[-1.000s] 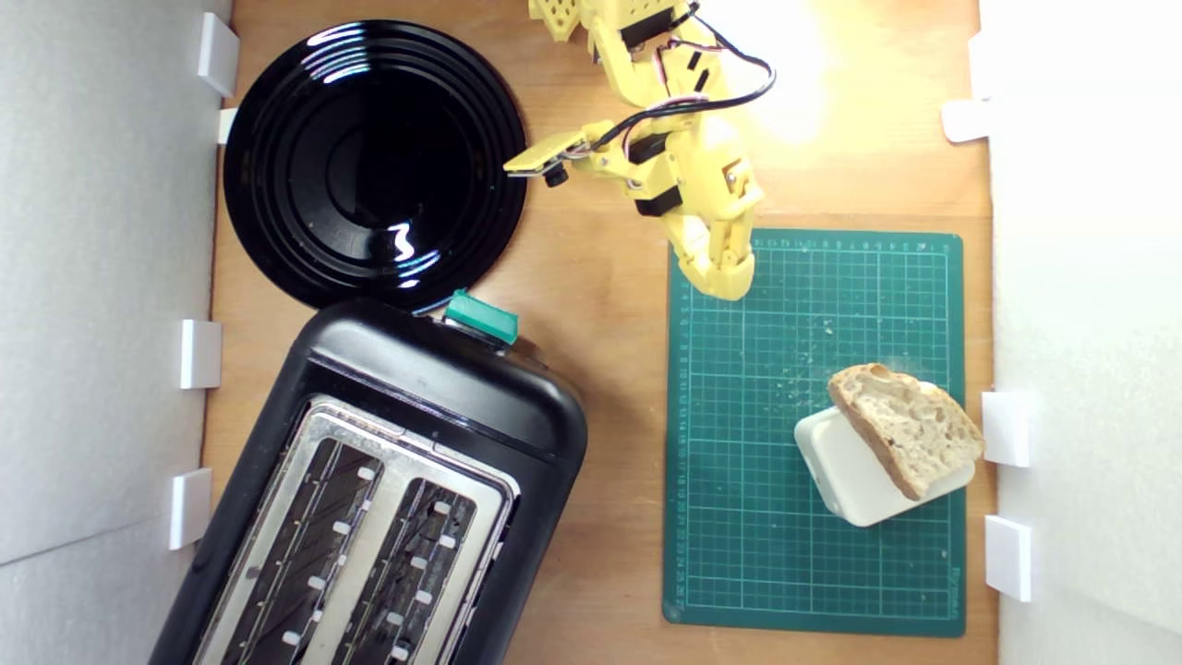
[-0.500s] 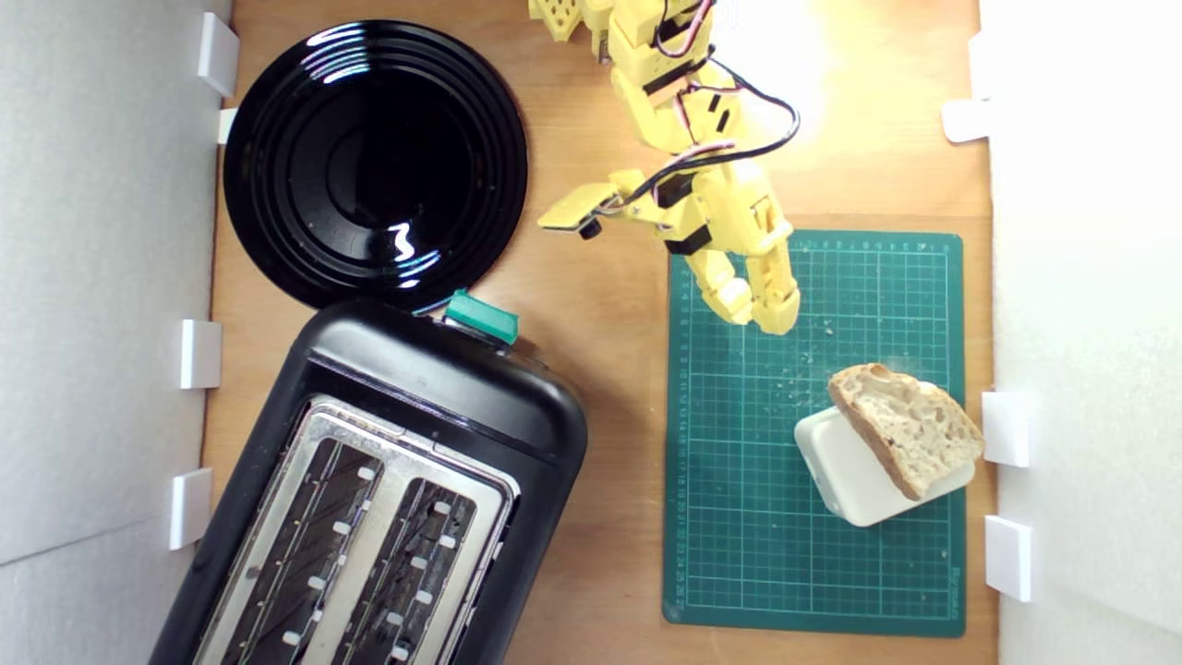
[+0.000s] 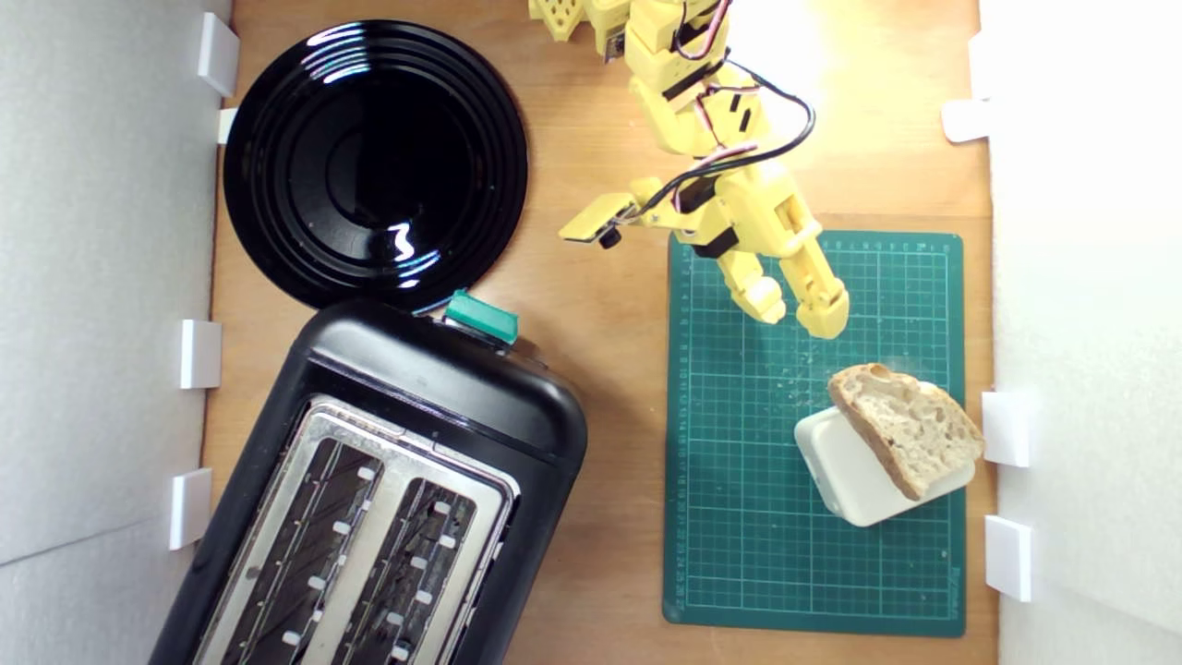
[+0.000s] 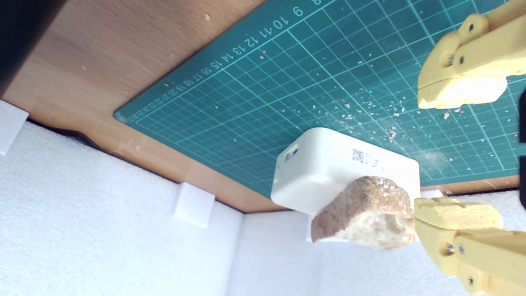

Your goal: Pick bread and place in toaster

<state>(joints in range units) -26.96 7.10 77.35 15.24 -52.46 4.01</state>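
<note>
Beyond the parted jaws lies the bread (image 3: 907,425).

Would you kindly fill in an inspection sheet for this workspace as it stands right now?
Surface: wooden table with a green cutting mat strewn with crumbs.
Job's things: bread lies tilted across a white block on the mat; toaster, both slots empty, teal lever.
Clutter: black plate, empty.
Hand: hand open, above the mat, short of the bread, holding nothing.
Cables: black and coloured wires loop along the arm.
Surroundings: white foam walls with white brackets.
</note>
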